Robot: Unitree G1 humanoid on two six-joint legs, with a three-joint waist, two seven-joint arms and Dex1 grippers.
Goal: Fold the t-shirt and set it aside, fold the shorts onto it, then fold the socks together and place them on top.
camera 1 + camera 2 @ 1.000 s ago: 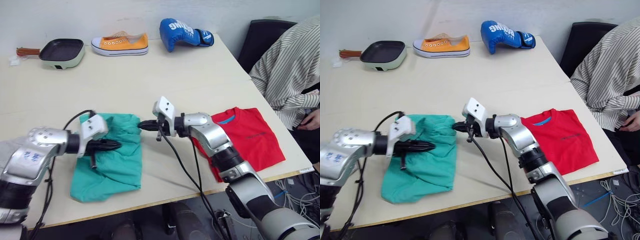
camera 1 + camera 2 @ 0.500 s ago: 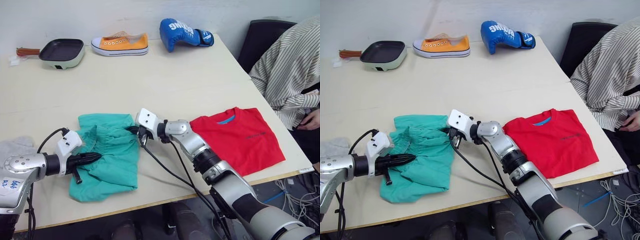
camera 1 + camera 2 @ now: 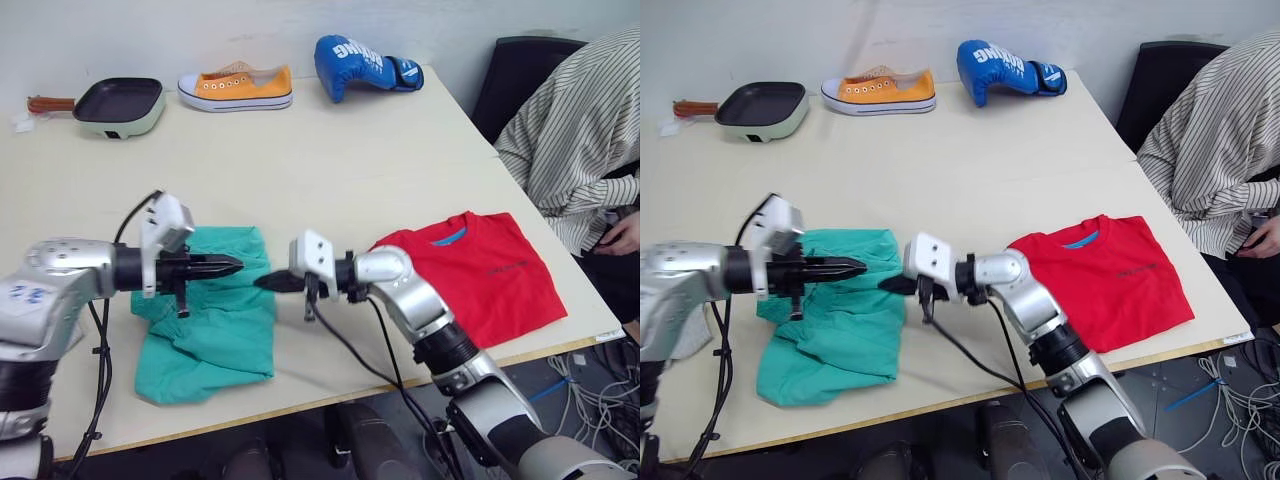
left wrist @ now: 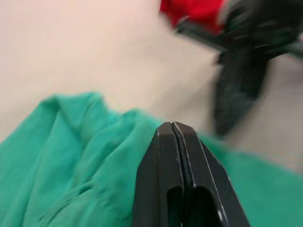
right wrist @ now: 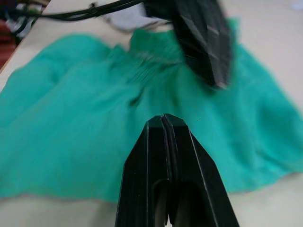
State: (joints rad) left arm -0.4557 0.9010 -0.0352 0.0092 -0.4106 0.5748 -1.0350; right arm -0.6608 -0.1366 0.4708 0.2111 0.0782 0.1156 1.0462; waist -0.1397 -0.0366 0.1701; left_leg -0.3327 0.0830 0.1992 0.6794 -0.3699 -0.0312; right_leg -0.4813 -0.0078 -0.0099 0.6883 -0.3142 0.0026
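The teal-green shorts (image 3: 215, 325) lie rumpled near the table's front left. My left gripper (image 3: 232, 267) hovers shut over their far right corner, fingers (image 4: 173, 137) pressed together with no cloth between them. My right gripper (image 3: 265, 283) points at it from the right, also shut and empty, its tip at the shorts' right edge. The two tips nearly meet. The red t-shirt (image 3: 490, 275) lies folded flat at the front right. A scrap of pale grey cloth (image 5: 124, 21), probably the socks, shows left of the shorts, mostly hidden by my left arm.
Along the table's far edge stand a pan (image 3: 120, 105), an orange shoe (image 3: 235, 87) and a blue boxing glove (image 3: 365, 62). A person in a striped shirt (image 3: 580, 150) sits at the right by a black chair (image 3: 520, 70). Cables hang from both wrists.
My left gripper has risen a little over the shorts. My right gripper moved inward, toward the left one. The shorts now lie no more bunched than before.
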